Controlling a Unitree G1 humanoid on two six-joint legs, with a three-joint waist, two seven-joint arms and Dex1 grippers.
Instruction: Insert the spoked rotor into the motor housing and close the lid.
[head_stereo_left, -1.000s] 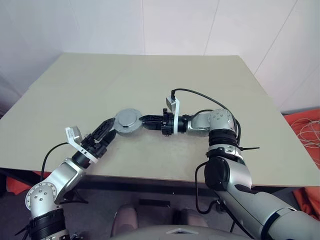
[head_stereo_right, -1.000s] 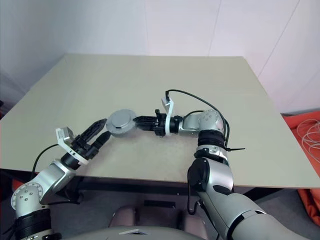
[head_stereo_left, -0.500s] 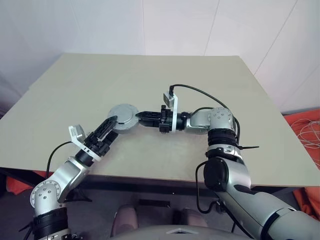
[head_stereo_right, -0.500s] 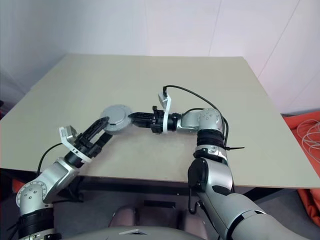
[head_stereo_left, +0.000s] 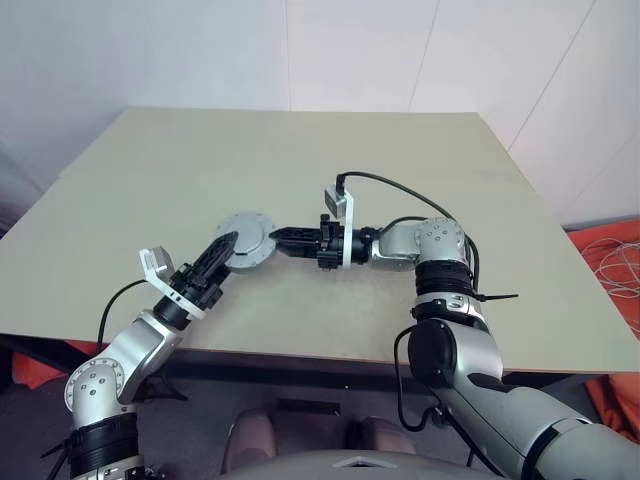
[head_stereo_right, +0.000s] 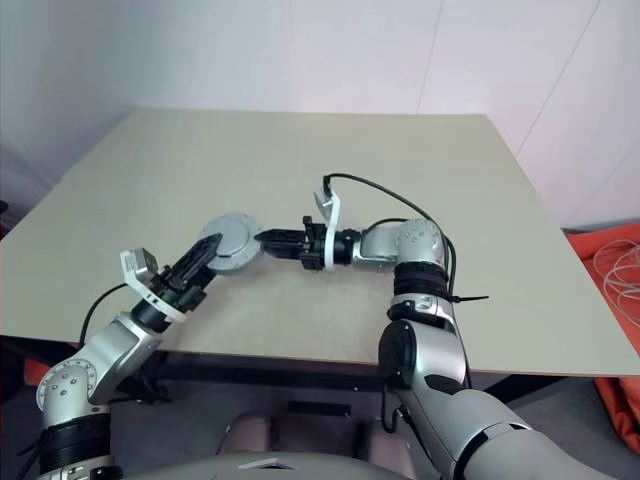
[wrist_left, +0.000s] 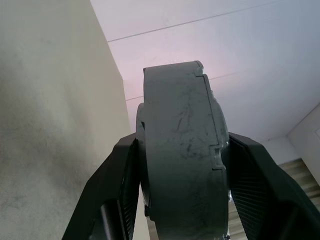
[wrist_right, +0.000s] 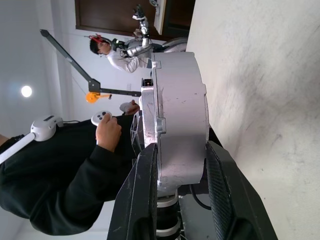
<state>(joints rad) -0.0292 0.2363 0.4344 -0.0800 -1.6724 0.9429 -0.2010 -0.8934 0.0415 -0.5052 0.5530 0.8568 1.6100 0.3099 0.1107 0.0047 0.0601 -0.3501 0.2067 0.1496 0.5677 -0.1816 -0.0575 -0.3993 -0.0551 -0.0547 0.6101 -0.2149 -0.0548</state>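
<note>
The motor housing (head_stereo_left: 246, 240) is a thick round grey casing held level a little above the table, between my two grippers. Its flat grey top face is the lid (head_stereo_right: 232, 238), sitting shut on it. The spoked rotor is hidden. My left gripper (head_stereo_left: 226, 247) reaches in from the near left, and its black fingers (wrist_left: 120, 175) press both flat faces of the casing (wrist_left: 182, 150). Opposite it, my right gripper (head_stereo_left: 281, 238) is shut on the rim, its fingers (wrist_right: 145, 185) clamping the casing (wrist_right: 180, 120) edge-on.
The beige table (head_stereo_left: 300, 150) stretches far behind and to both sides. Its front edge lies close under my arms. A black cable (head_stereo_left: 400, 190) loops above my right wrist. A person (wrist_right: 60, 170) holding controllers shows beyond the casing in the right wrist view.
My left gripper's fingers, spread wide beside the casing before, have moved up to it and closed on its near left rim. The right gripper has kept its grip.
</note>
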